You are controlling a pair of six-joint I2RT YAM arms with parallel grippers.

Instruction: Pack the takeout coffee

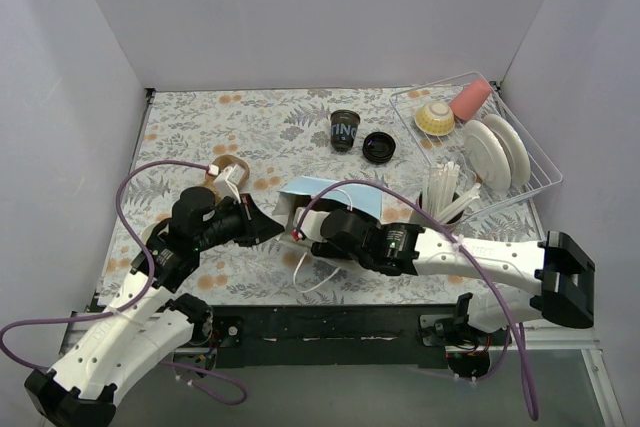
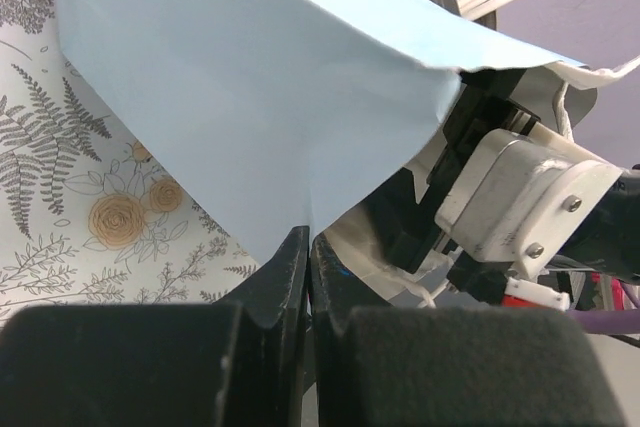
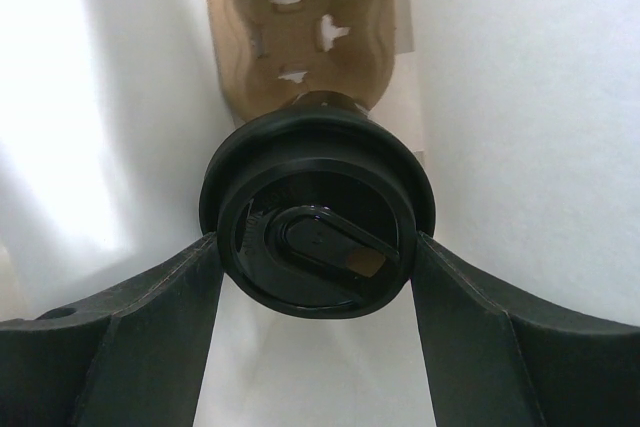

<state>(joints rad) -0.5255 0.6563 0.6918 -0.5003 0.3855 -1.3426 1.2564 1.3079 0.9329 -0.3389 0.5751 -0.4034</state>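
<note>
Across the flower-printed table (image 1: 200,122), the largest thing is a light blue paper bag (image 1: 325,190) standing upright near the middle, between the two arms. To the right stands a wire rack (image 1: 535,162) holding white plates (image 1: 495,152), and just in front of it is a holder of white utensils (image 1: 445,189). The left gripper (image 2: 308,247) reaches in from the left, its fingers pressed together on the edge of the bag's blue paper, pinching it. The right gripper (image 3: 317,245) comes from the right and reaches into the bag's white interior, where its two fingers are clamped on either side of a lidded black cup (image 3: 300,162), seen lid-on from the wrist camera. Beyond that cup, between the white walls, shows a brown pulp carrier (image 3: 300,17). I cannot tell whether the cup touches it. A second black cup (image 1: 344,131) with white lettering stands open-topped on the cloth towards the far edge, well apart from the bag. Its loose black lid (image 1: 379,147) lies just beside it on the right.
</note>
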